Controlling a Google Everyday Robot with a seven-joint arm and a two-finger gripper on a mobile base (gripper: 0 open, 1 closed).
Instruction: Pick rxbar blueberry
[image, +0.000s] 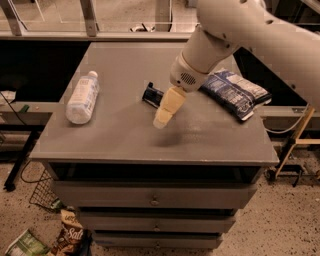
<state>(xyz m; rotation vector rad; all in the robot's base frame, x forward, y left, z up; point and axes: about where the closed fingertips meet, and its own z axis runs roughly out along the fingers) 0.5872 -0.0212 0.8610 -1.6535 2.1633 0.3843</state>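
Lab-like workroom: grey drawer cabinet (200, 197), speckled floor (285, 220); claw (162, 120) over cabinet top.

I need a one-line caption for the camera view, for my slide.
Gripper hovers beside the rxbar blueberry on a grey cabinet, between a white bottle and a crinkled bag.
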